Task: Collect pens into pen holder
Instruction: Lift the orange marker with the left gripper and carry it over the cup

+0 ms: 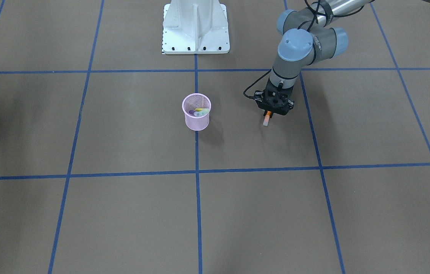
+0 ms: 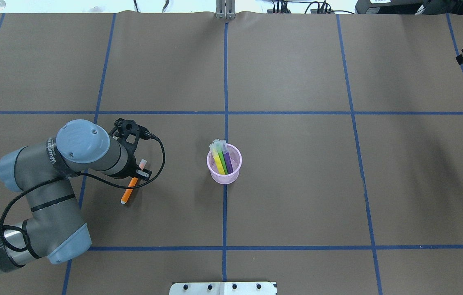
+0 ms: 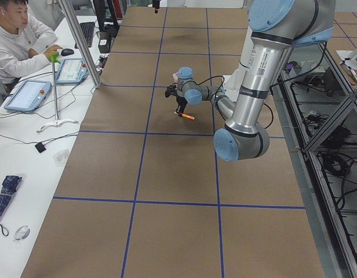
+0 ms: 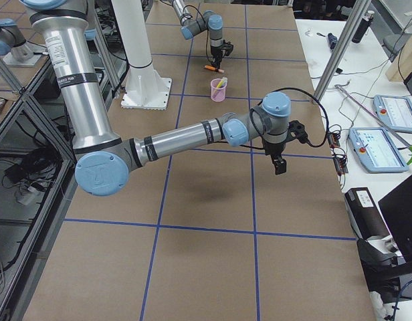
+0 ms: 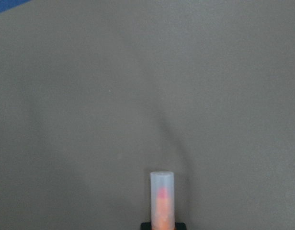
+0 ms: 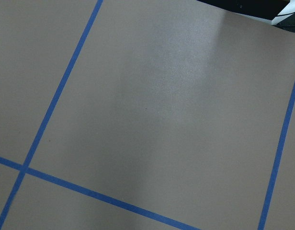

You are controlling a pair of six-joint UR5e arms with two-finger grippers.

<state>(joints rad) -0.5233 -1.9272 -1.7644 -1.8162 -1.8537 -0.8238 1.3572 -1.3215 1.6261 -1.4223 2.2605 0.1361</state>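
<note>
Pen holder (image 2: pixel 232 176) upright; yellow pen (image 2: pixel 216 159), green pen (image 2: pixel 222 162), purple pen (image 2: pixel 228 162) inside, caps up. My left gripper (image 2: pixel 141 173) clamps the orange pen (image 2: pixel 128 191), tilted.

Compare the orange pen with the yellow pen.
The orange pen is held by the left gripper, outside the pen holder; the yellow pen stands leaning inside it. The orange pen is alone; the yellow pen sits beside the green pen and purple pen. Both have pale translucent caps.

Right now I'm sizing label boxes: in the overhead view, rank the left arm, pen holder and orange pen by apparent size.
1. left arm, far the largest, though also nearest the camera.
2. pen holder.
3. orange pen: slightly longer than the holder is wide, but much thinner.
</note>
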